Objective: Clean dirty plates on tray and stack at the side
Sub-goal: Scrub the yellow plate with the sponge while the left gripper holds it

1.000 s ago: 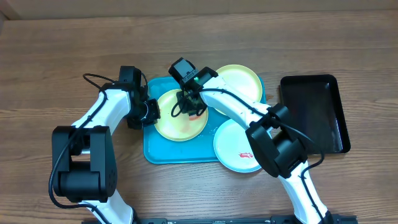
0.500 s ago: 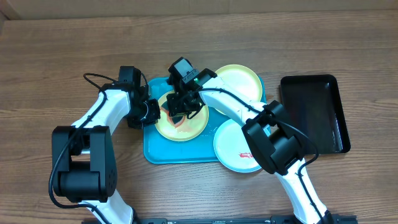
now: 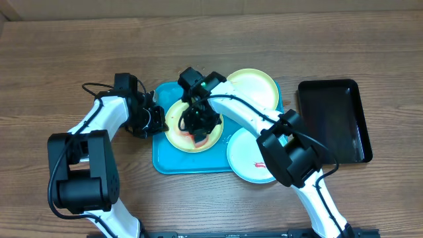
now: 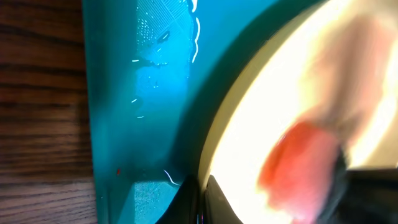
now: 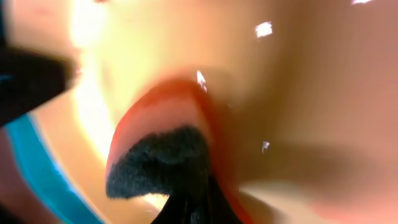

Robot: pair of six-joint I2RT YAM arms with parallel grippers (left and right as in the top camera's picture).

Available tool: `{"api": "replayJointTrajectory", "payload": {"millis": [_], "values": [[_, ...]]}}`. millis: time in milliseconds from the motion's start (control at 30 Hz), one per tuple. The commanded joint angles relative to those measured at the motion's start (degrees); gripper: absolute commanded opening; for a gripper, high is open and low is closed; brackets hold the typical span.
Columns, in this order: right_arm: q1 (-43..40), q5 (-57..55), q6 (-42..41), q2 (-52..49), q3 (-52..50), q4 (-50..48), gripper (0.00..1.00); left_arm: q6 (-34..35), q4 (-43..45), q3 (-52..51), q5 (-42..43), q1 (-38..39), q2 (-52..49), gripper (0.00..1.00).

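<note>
The right end effector [image 3: 200, 122] is closed on a red sponge [image 5: 155, 143] with a dark, fuzzy face, and it presses that sponge down onto the yellow-green plate [image 3: 177, 133] directly beneath it. The wrist view is heavily blurred, so how much of the plate is already clean cannot be judged. The step in hand looks like wiping. To do it well, keep the sponge flat and the pressure light but steady. Work from the whitish centre out to the rim in overlapping strokes, and stay inside the rim so the plate does not skid or tip.

The left end effector [image 3: 156, 119] sits at the plate's left edge. Its fingertips are close together there, but whether they pinch the rim cannot be told. If it has the rim, it should hold firm against the wiping force.

The plate lies in the middle-left of the turquoise tray [image 3: 162, 160], which rests on the desk [image 3: 66, 53]. A second yellow-green plate [image 3: 254, 86] sits at the tray's far right corner. A pale-blue plate [image 3: 243, 153] with a red smear [image 3: 259, 165] overhangs the near right edge. The black tray [image 3: 330, 119] stands well apart to the right
</note>
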State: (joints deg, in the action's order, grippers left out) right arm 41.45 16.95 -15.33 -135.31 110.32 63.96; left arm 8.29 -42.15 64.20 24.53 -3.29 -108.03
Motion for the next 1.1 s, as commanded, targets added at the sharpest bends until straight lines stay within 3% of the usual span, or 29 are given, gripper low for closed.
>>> {"api": "replayJointTrajectory", "payload": {"millis": [0,233,467,733,933,1067], "values": [[-2.1,-15.7,1.7,-1.4,2.4,-0.7,0.04,-1.9,0.2,0.0,1.0,-1.3,-0.7,0.04],[-1.0,-9.5,3.8,-2.2,0.5,-12.5,0.04,-1.9,0.2,0.0,1.0,-1.3,-0.7,0.04],[3.6,-6.1,5.4,-2.6,0.5,-15.5,0.04,-1.9,0.2,0.0,1.0,-1.3,-0.7,0.04],[7.2,-1.2,5.6,-2.6,0.5,-11.8,0.04,-1.9,0.3,0.0,1.0,-1.3,-0.7,0.05],[3.2,-0.8,3.5,-2.4,1.5,-4.7,0.04,-1.9,0.5,0.0,1.0,-1.3,-0.7,0.04],[-1.5,-9.8,0.0,-2.3,4.4,3.9,0.04,-1.9,0.5,0.0,0.5,-1.3,-0.7,0.04]]}}
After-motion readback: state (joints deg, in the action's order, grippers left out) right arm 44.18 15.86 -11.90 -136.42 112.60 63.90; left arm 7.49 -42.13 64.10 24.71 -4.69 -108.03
